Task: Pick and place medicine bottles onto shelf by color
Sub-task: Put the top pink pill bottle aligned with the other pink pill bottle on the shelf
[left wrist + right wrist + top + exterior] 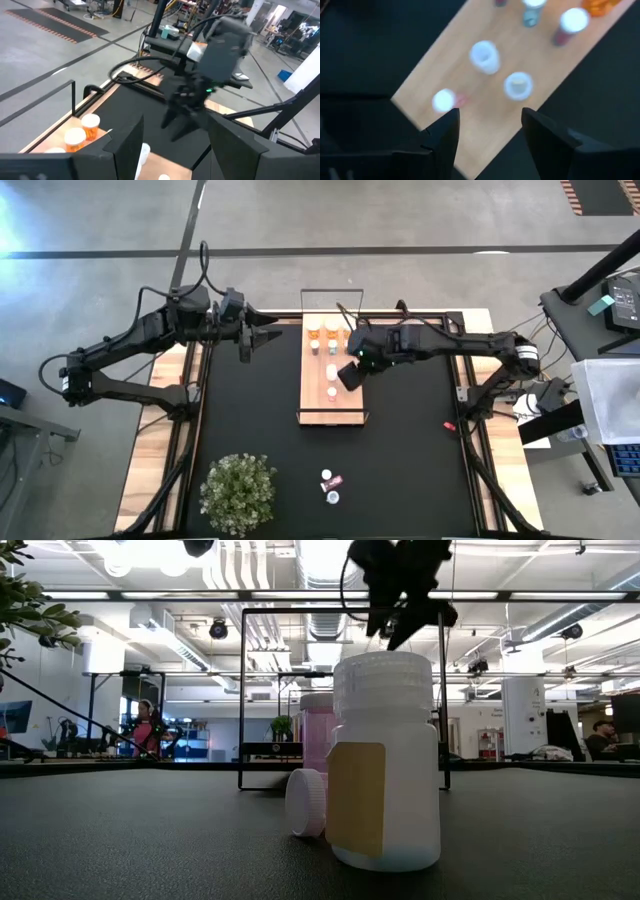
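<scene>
Shelf [318, 405]: light wooden board lying on the black mat [400, 460], between the two arms; a thin wire rail stands at its far short end.

Medicine bottles on shelf: two orange-bodied ones [323, 333] at the far end, then several white-capped ones [332, 370] in a line down the middle. The right arm covers part of the board, so a full count cannot be made. In the right wrist view the bottles are blurred; body colours are hard to tell.

Medicine bottles off shelf: a small cluster [330, 480] on the mat near the front edge, beside the green plant [238, 492]. In the low view one white bottle [385, 760] fills the foreground, a pink one [316, 735] half hidden behind it and another lying on its side.

Right gripper [350, 372]: above the shelf's right edge, jaws parted and holding nothing.

Left gripper [268, 336]: raised off the shelf's far left corner, jaws apart, empty.
</scene>
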Robot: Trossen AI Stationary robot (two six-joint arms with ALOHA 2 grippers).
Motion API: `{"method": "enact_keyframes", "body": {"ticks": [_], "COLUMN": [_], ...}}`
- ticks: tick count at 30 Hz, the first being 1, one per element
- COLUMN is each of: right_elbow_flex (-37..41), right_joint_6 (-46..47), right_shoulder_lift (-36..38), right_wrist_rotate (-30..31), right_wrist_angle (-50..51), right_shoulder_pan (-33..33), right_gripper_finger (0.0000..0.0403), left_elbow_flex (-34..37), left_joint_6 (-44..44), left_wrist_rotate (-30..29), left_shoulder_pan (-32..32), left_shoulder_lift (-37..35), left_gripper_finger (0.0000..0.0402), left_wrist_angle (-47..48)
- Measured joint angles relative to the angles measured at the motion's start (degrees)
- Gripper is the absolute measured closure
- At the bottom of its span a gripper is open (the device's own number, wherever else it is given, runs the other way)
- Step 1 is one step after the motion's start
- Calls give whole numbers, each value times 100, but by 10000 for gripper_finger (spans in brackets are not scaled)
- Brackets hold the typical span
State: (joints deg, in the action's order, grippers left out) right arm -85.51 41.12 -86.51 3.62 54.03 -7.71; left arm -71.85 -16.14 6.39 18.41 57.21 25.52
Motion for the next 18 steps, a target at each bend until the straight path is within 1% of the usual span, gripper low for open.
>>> {"method": "enact_keyframes", "body": {"ticks": [8,10,15,18], "right_elbow_flex": [6,10,10,10], "right_joint_6": [469,697,1191,1272], "right_shoulder_lift": [143,153,169,169], "right_wrist_rotate": [473,576,718,722], "right_wrist_angle": [-8,-7,-7,-5], "right_shoulder_pan": [1070,1279,1662,1834], "right_gripper_finger": [200,200,200,200], "left_elbow_flex": [0,24,33,43], "left_joint_6": [4,26,50,49], "left_wrist_rotate": [69,257,944,1071], "left_shoulder_pan": [-4,-4,-18,-118], "left_shoulder_lift": [-2,-2,-2,-2], "left_gripper_finger": [199,199,199,199], "left_wrist_angle": [387,428,385,388]}}
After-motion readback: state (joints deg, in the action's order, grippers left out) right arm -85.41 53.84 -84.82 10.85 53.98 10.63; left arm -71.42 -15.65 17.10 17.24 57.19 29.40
